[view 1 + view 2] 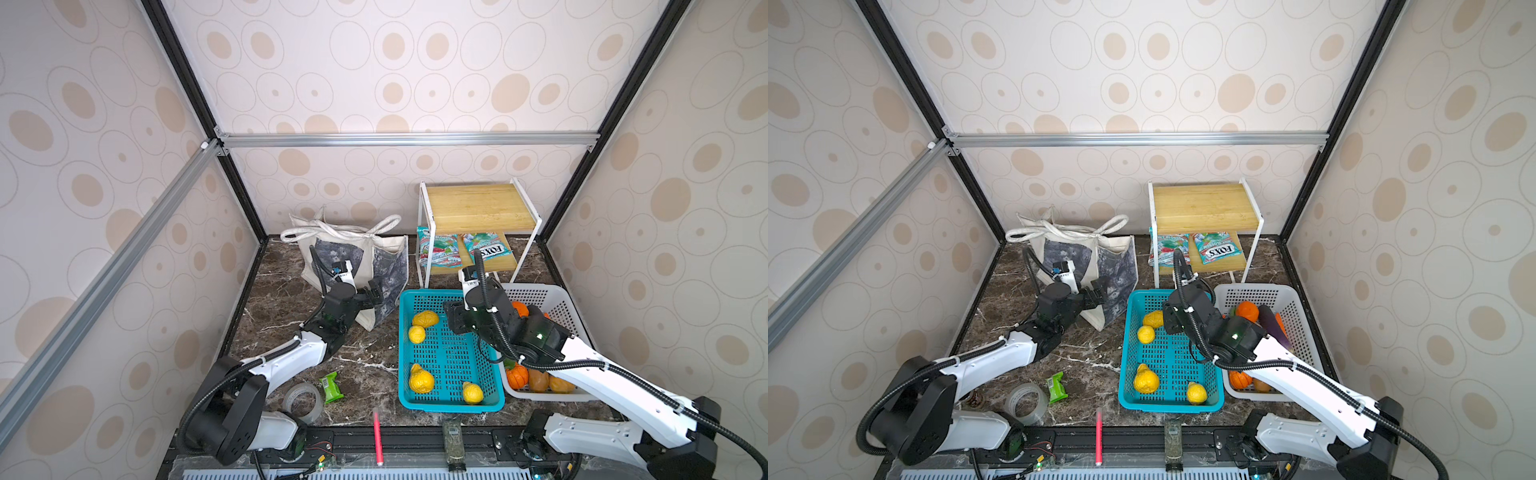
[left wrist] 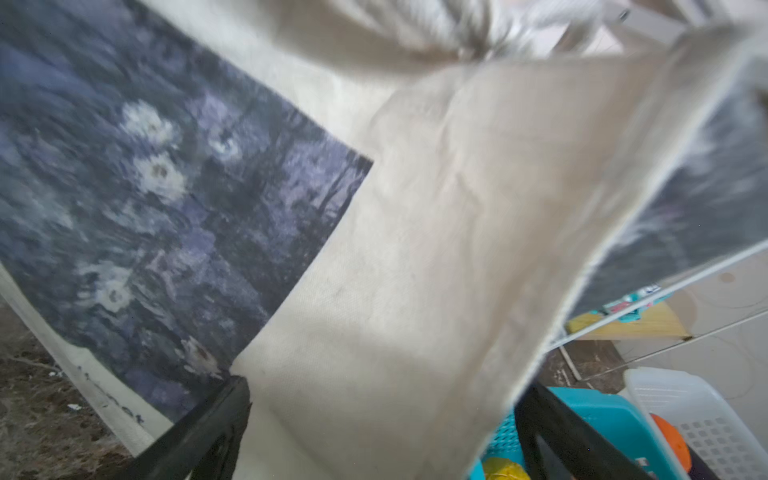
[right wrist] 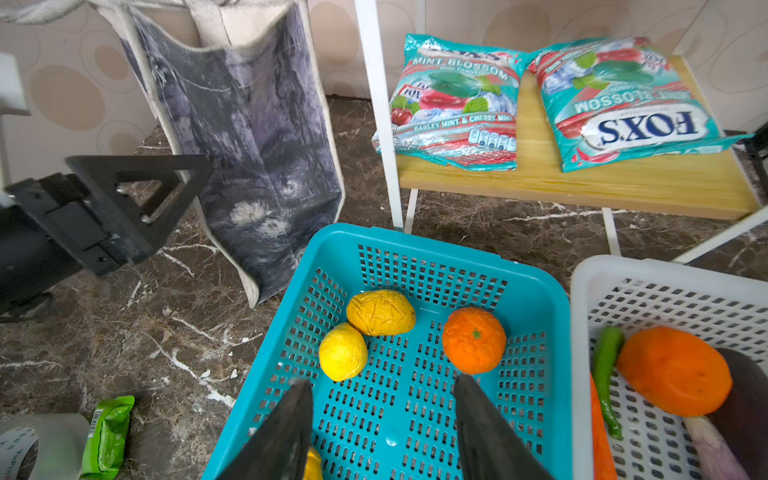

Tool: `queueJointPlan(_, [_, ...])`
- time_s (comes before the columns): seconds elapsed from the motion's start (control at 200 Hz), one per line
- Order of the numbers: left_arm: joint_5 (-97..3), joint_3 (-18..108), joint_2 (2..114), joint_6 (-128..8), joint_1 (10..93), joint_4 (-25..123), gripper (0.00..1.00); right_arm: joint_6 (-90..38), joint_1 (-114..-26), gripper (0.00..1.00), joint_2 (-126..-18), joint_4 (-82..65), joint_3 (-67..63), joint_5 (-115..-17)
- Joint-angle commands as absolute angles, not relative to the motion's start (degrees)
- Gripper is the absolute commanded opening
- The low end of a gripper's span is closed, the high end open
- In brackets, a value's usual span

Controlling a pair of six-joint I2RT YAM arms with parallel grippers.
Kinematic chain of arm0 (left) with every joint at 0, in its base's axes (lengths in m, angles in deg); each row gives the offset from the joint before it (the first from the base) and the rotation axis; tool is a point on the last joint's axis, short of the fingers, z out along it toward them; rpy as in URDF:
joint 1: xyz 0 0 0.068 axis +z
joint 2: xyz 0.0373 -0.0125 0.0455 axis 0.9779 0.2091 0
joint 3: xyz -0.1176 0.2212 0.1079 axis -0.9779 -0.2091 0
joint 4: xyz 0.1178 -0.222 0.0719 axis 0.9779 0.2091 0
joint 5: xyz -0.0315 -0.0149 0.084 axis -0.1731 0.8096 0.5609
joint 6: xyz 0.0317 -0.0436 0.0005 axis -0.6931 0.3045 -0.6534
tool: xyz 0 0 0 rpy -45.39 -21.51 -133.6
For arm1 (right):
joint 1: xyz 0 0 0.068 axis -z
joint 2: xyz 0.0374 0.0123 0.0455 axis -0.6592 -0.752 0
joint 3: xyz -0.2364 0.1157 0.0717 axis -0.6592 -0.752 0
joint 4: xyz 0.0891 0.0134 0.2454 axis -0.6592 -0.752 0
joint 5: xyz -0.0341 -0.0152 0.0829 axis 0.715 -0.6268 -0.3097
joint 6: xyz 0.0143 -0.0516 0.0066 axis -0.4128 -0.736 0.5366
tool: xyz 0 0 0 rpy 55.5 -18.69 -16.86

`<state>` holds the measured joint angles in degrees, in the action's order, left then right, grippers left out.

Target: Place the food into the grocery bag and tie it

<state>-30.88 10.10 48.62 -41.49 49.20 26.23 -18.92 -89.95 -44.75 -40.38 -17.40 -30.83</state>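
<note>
Currently the grocery bag (image 1: 328, 249) is standing upright on the marble tabletop (image 1: 291, 299), just left of the teal basket's (image 1: 440, 404) far corner, with its strap handles lying bunched across its top. The left gripper (image 1: 376, 291) is hovering at the bag's side that faces the basket. Its jaws are spread wide, and a fold of cream cloth is lying loosely between them and filling most of the left wrist view.

The right gripper (image 3: 382, 395) is hanging over the basket's far half, jaws partly apart and gripping nothing. A toy orange (image 3: 473, 340) is lying just beyond its fingertips, hidden under the arm in both top views. Two yellow toy fruits (image 3: 380, 312) are lying touching each other beside the orange.

Just right of the teal basket, a white basket (image 1: 536, 293) is holding orange vegetables and a green chilli, with the right arm crossing over it. Behind the teal basket, a wooden rack (image 1: 478, 208) is carrying two Fox's mint candy packets (image 1: 487, 249) on its lower shelf. Left of the basket's near corner, a green snack packet (image 1: 331, 386) is lying beside a tape roll (image 1: 303, 401).
</note>
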Motion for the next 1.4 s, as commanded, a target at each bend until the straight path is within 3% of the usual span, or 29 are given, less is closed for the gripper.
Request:
queueJointPlan(0.0, [-29.05,7.45,41.83,-44.35,49.07,30.12,0.99,-20.41,-88.33,0.58,-43.18,-42.9,-18.24,-29.1])
queueJointPlan(0.11, [-23.83,6.83,35.13,-48.83,51.37,37.46,0.99,-21.5,-83.68,0.68,-41.56,-43.53,-18.56,-28.73])
queueJointPlan(0.195, [-16.14,4.55,31.59,-50.87,54.93,40.38,0.99,-21.23,-76.74,0.89,-40.78,-43.61,-19.86,-27.8])
queueJointPlan(0.27, [-11.3,0.79,30.23,-52.55,59.15,37.38,0.99,-20.2,-70.33,1.0,-40.92,-42.83,-22.1,-23.43])
queueJointPlan(0.41, [-9.96,-4.96,34.05,-52.19,64.92,23.08,0.99,-24.1,-62.99,0.99,-41.58,-28.68,-32.77,-15.85])
queueJointPlan(0.485, [-11.33,-6.34,40.25,-58.5,64.86,13.32,0.99,-29.49,-61.94,0.99,-43.15,-18.54,-38.96,-14.97])
queueJointPlan(0.6, [-3.95,-4.04,48.31,-62.17,65.05,10.8,0.99,-28.73,-59.78,1.0,-47.12,-15.28,-42.25,-8.74])
queueJointPlan(0.71, [-1.1,-5.95,50.93,-69.94,65.14,1.14,0.99,-29.97,-56.27,1.0,-49.42,-10.33,-46.06,-11.89])
queueJointPlan(0.835, [-1.86,-5.35,54.02,-71.12,65.36,6.14,0.99,-31.16,-53.16,1.0,-52.6,-1.33,-51.26,-14.71])
queueJointPlan(0.905, [-2.46,-8.69,55.69,-71.62,65.41,0.8,0.99,-32.9,-52.43,1.0,-54.73,5.35,-53.85,-14.06])
queueJointPlan(1.03, [-7.82,-14.86,55.56,-73.87,67.3,-14.85,0.99,-36.88,-51.47,1.0,-54.88,15.05,-56.34,-16.31])
queueJointPlan(1.22, [-14.85,-13.54,55.6,-72.21,71.46,-11.77,0.99,-39.97,-49.97,1.0,-56.64,23.76,-58.1,-20.83])
queueJointPlan(1.39, [-20.04,-17.27,59.83,-74.28,73.72,-24.73,0.98,-40.09,-48.67,1.0,-58.68,35.44,-61.26,-26.85])
